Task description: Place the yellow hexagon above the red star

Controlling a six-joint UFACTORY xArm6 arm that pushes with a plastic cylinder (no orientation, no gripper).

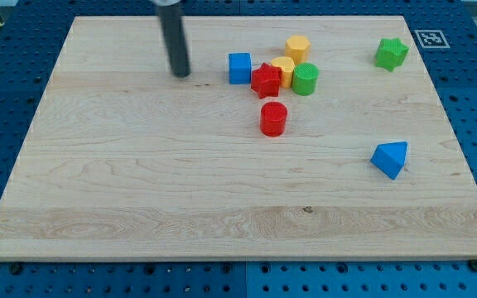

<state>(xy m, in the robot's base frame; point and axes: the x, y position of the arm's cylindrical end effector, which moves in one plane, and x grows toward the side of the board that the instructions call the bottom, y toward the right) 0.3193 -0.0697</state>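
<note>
The yellow hexagon (297,46) sits near the view's top, just up and right of the red star (265,80). A second yellow block (284,68) lies between them, touching the red star's right side. My tip (180,74) rests on the board to the left of the blue cube (239,68), well left of the red star and apart from every block.
A green cylinder (305,79) touches the second yellow block's right. A red cylinder (273,118) stands below the red star. A green star (392,53) is at the top right, a blue triangular block (390,158) at the right. The wooden board (139,190) ends at blue pegboard.
</note>
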